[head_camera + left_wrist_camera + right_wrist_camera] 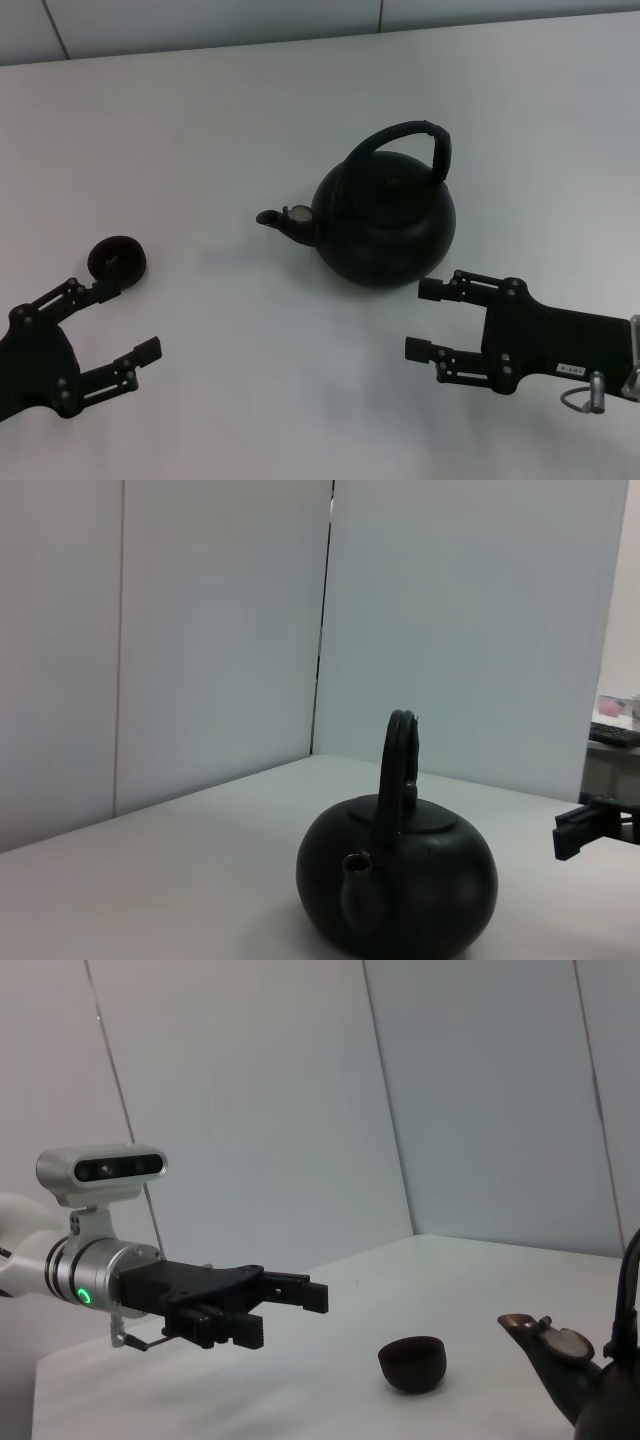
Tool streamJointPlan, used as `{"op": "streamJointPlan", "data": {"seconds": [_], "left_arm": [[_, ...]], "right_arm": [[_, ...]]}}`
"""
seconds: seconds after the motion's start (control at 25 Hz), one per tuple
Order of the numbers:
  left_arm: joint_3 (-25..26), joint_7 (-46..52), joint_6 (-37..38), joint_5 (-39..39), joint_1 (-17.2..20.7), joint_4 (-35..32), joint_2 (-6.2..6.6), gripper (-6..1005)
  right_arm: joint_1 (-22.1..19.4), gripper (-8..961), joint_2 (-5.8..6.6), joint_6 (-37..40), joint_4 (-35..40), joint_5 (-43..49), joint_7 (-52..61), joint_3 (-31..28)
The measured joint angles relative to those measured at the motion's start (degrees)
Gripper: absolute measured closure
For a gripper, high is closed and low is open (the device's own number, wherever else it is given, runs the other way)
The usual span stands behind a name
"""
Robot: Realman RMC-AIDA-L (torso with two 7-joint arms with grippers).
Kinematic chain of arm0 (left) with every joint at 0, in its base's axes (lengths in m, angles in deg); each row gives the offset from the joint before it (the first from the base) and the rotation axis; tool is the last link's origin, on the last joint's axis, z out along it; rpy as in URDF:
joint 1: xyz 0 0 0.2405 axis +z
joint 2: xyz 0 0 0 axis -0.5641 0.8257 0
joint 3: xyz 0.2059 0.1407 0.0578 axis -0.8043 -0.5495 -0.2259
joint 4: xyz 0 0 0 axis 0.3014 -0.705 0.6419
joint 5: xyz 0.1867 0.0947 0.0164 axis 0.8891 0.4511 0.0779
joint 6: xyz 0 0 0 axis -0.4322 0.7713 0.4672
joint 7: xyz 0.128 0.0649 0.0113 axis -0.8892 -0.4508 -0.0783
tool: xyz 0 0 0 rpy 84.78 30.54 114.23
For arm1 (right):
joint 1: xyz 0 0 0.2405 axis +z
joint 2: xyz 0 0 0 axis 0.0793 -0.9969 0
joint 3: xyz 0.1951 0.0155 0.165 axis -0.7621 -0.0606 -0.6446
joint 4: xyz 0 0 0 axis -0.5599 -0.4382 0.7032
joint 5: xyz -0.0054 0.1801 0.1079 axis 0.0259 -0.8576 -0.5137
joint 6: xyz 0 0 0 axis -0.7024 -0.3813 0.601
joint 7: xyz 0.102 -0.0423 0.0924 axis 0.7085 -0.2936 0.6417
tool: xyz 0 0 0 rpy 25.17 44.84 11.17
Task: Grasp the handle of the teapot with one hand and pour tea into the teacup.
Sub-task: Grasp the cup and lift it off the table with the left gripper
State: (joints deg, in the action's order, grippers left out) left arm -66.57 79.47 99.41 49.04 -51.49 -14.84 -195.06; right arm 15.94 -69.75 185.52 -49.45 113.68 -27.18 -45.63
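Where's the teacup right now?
In the head view the teacup sits on the table's left side, beside the open left gripper's upper finger, left of the teapot's spout.

Soft even light, faint shadows, mild blur

You have a plain white table (230, 140) running from your near edge to pale wall panels at the far side. Two things sit directly on it. The teapot (385, 225) stands upright right of centre, about mid-depth, its spout (275, 218) pointing left and its handle (405, 140) arched over the lid. The teacup (118, 259) sits well apart from it on the left, a little nearer to you, upright with its mouth up. In the right wrist view you see the cup (413, 1362) resting on the same white surface well to the left of the spout tip, not touching it.
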Motion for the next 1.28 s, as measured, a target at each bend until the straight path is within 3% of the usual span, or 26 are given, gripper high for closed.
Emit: {"op": "streamJointPlan", "data": {"seconds": [1.28], "left_arm": [[0.04, 0.2, 0.47, -0.09, -1.37, -0.49, 0.08, 138]], "right_arm": [[0.61, 224, 0.0, -0.24, -1.23, -0.6, -0.36, -0.26]]}}
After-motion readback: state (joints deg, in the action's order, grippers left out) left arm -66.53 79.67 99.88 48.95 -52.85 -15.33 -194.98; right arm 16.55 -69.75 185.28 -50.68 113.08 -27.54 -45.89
